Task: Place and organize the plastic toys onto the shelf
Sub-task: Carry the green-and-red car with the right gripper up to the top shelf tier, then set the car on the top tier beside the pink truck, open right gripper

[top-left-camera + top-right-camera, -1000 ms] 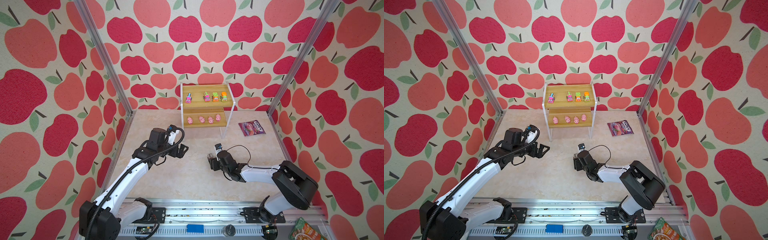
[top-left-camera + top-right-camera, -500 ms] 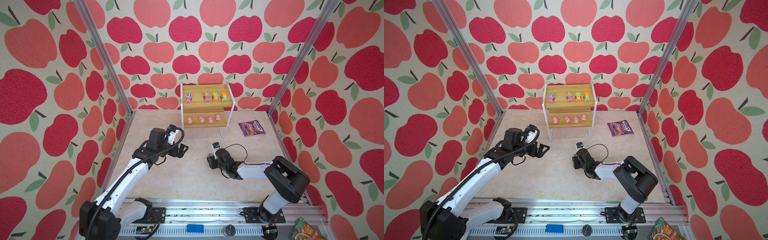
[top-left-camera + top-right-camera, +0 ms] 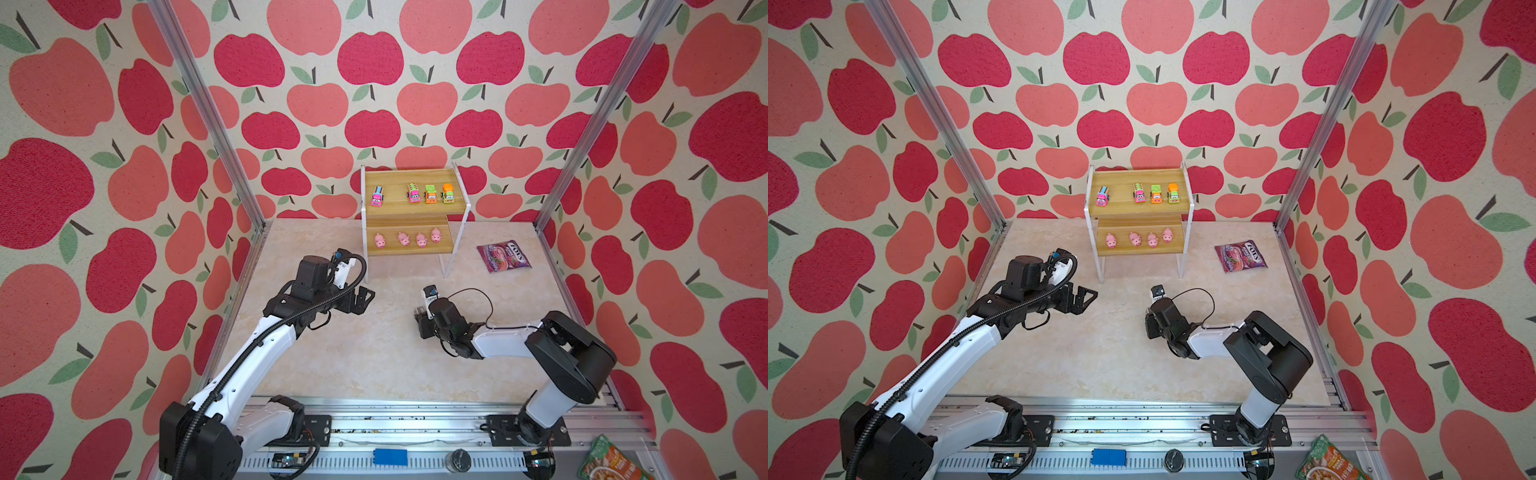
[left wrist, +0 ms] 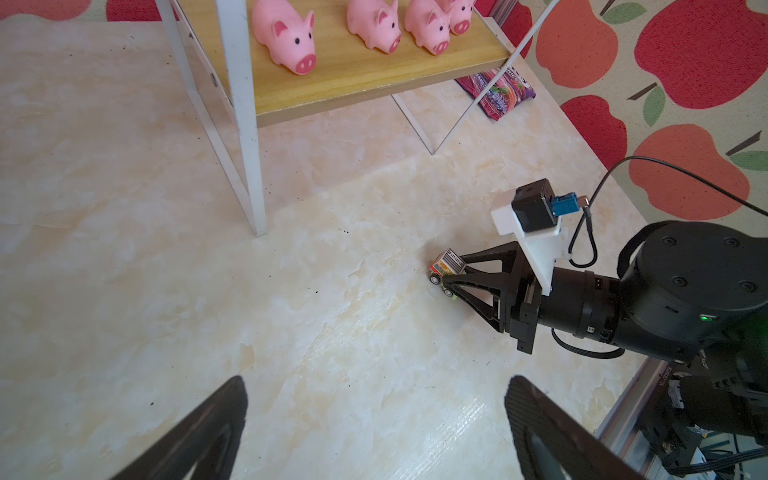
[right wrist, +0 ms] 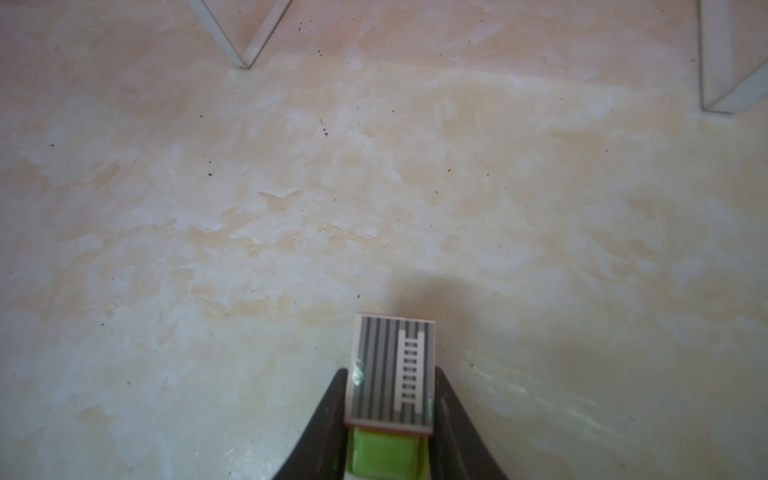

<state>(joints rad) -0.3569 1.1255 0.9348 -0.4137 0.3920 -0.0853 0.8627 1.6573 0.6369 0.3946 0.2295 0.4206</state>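
My right pincer [image 5: 390, 376] has narrowed over the last second and my right elbow has swung in toward the middle. The jaws now clench the sides of the striped car [image 4: 449, 261], whose wheels rest on the table [image 3: 353, 365], well in front of the shelf [image 3: 409, 210]. My left pincer [image 4: 376, 382] stays spread wide and empty near the shelf's front left leg. Four cars [image 3: 411, 193] line the upper board and four pigs [image 3: 404, 239] the lower.

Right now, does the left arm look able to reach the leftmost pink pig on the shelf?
Probably yes: the left fingers hang open and empty near the shelf, and the leftmost pink pig stands uncovered on the lower board.
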